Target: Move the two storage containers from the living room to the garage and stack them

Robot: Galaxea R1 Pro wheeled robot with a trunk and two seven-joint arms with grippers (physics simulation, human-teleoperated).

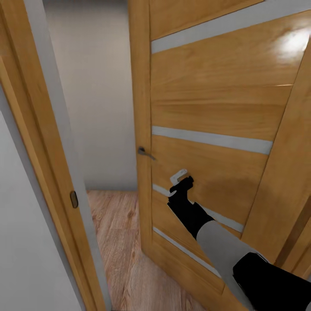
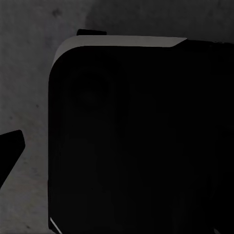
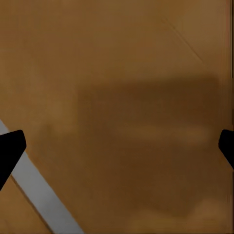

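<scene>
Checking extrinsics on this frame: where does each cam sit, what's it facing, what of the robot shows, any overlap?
Head view: on the head, looking forward and down at a wooden door standing ajar; right arm and right gripper show.
Left wrist view: on the left arm, facing a dark rounded body over mottled grey; one of its fingers shows.
Right wrist view: on the right arm, close on the door panel; fingers spread.
Shared: head and right wrist both see the door.

The door [image 1: 216, 108] just ahead of the right gripper [image 1: 180, 183] is glossy varnished wood with smooth pale grey inlaid strips [image 1: 211, 139] and a dark metal handle [image 1: 145, 152]. Beyond it lies matt wood-plank flooring [image 1: 121, 242]. Below the left gripper, a smooth black body [image 2: 141, 141] sits over rough, mottled grey ground [image 2: 29, 73].
</scene>
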